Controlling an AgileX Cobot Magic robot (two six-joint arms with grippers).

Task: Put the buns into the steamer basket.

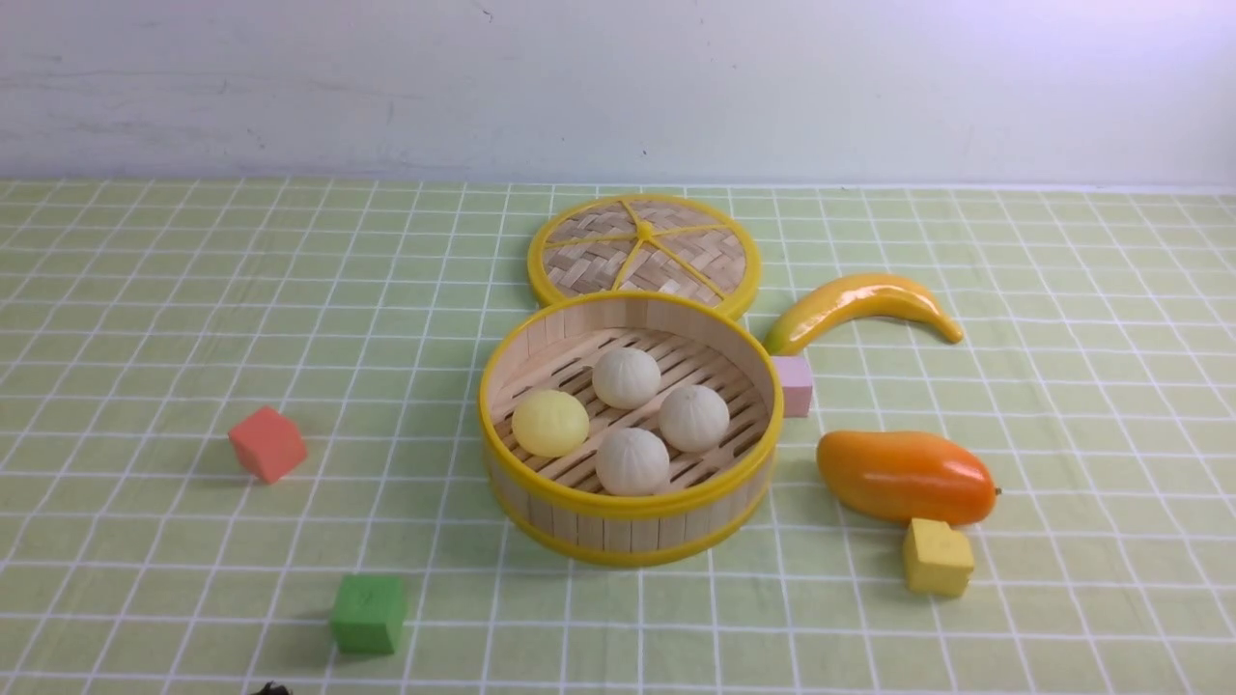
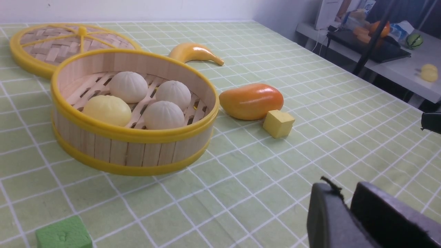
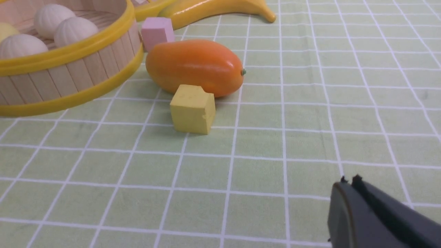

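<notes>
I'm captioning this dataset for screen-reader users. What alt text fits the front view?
A round steamer basket on a green checked tablecloth holds four buns, three white and one yellow. Its lid lies behind; a banana, a mango and coloured cubes lie around it.

The steamer basket [image 1: 628,536], round bamboo slats with yellow rims, sits upright ahead of my left gripper [image 2: 348,203] and well apart from it. All four buns lie inside on its slatted floor: three pleated white buns [image 1: 632,461] clustered, the pale yellow bun [image 1: 549,423] beside them.
</notes>
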